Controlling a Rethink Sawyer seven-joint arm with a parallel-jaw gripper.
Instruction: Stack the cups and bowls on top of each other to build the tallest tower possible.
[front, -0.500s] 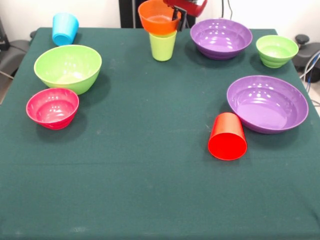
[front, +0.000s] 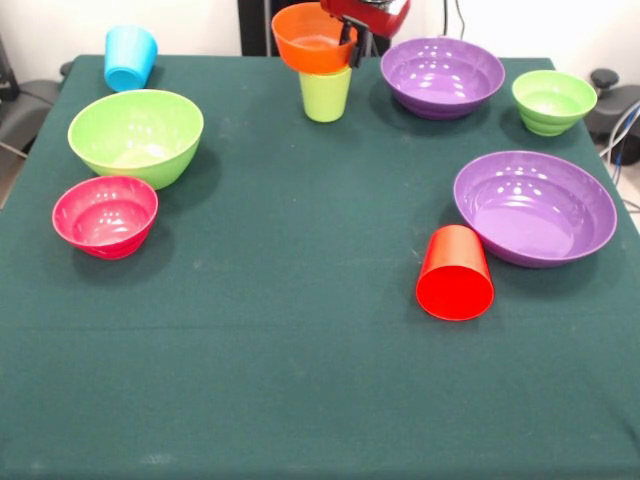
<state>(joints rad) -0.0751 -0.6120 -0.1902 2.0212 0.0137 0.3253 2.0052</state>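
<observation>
Front view shows no readable writing. Six bowls: orange bowl (front: 313, 38) on the lime green cup (front: 326, 92) at top centre, two purple bowls (front: 442, 76) (front: 535, 206), large lime bowl (front: 136, 135), small green bowl (front: 553, 101), pink bowl (front: 105, 215). Three cups: lime, blue cup (front: 130, 57), red cup (front: 455, 273). Gripper (front: 357, 36) pinches the orange bowl's rim.
</observation>
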